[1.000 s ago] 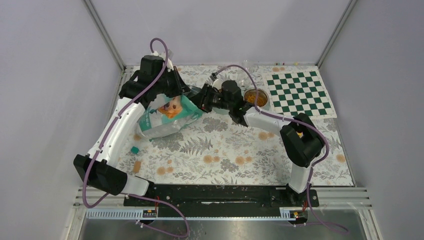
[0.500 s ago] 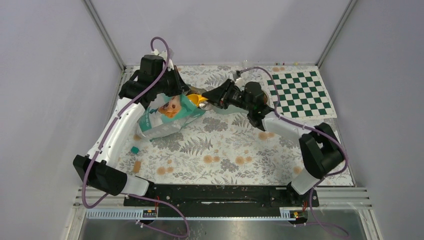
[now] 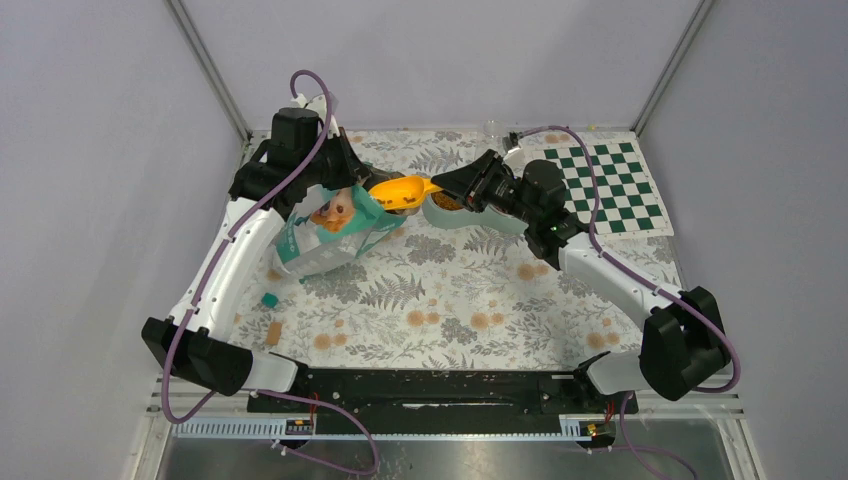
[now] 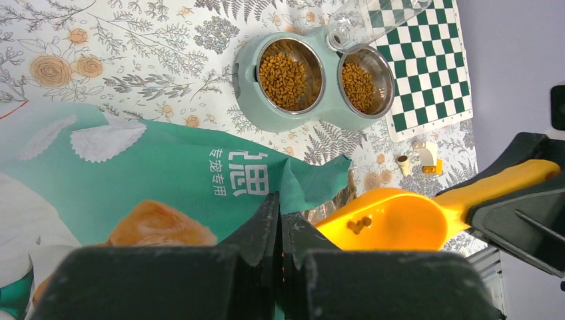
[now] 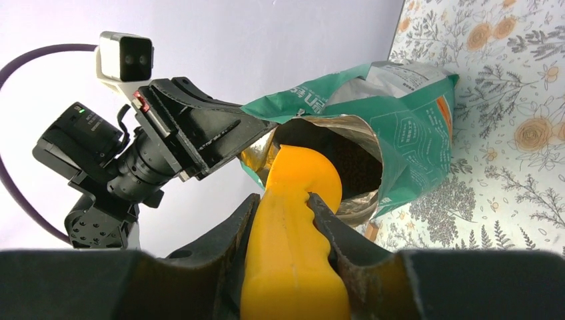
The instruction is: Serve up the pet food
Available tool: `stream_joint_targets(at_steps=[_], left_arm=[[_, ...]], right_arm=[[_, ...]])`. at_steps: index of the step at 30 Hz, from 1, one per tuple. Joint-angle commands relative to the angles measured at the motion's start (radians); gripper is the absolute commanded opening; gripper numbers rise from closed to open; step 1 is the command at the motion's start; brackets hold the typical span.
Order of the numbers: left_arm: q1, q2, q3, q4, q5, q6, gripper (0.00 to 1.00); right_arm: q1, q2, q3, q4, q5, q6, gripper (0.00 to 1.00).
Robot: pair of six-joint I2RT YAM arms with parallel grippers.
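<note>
1. Left wrist view: the pet food (image 4: 283, 63) fills both steel bowls of a pale green feeder (image 4: 248, 100) as heaps of brown pellets. A few loose pellets also lie in the yellow-orange scoop (image 4: 400, 217).
2. The scoop's bowl is otherwise almost bare. It faces upward just beside the open corner of the teal bag (image 4: 166, 173). In the top external view, the scoop (image 3: 400, 188) sits between the bag (image 3: 330, 235) and the feeder.
3. From the right wrist, the scoop's rounded front (image 5: 303, 173) is at the bag's foil-lined mouth (image 5: 413, 127). The inside of the bag is dark brown, too dim to make out single pellets.
4. The right gripper (image 5: 283, 207) clamps the scoop's handle, with one finger pressed against each side.
5. The left gripper (image 4: 280, 223) has its jaws pinched narrow on the bag's upper edge. The right wrist view shows those fingers gripping the top lip of the mouth, which gapes below them.
6. The bag lies on its side on the floral tablecloth (image 3: 450, 290), with the dog picture facing up and its mouth turned toward the feeder.
7. The feeder stands toward the far side of the table, with a clear bottle (image 4: 373, 20) at its back. In the top external view the right arm partly hides the feeder.
8. A green-and-white chessboard mat (image 3: 595, 185) lies just to the right of the feeder.
</note>
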Motion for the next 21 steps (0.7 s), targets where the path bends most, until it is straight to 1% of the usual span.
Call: stream_joint_targets(at_steps=[1, 8, 12, 16, 21], left_arm=[[0.015, -0.056, 0.075, 0.092, -0.018, 0.000, 0.00], [0.022, -0.069, 0.081, 0.092, -0.020, -0.002, 0.00], [0.024, -0.062, 0.082, 0.098, 0.034, -0.018, 0.00], [0.023, -0.061, 0.055, 0.124, 0.094, -0.054, 0.00], [0.024, -0.047, 0.034, 0.137, 0.139, -0.092, 0.00]], right_arm=[[-0.017, -0.065, 0.004, 0.004, 0.008, -0.052, 0.00], [-0.030, -0.099, -0.011, -0.021, 0.024, -0.091, 0.00], [-0.019, -0.089, 0.046, -0.139, 0.041, -0.190, 0.00], [0.043, -0.034, 0.124, -0.233, 0.079, -0.272, 0.00], [0.155, 0.080, 0.224, -0.292, 0.171, -0.336, 0.00]])
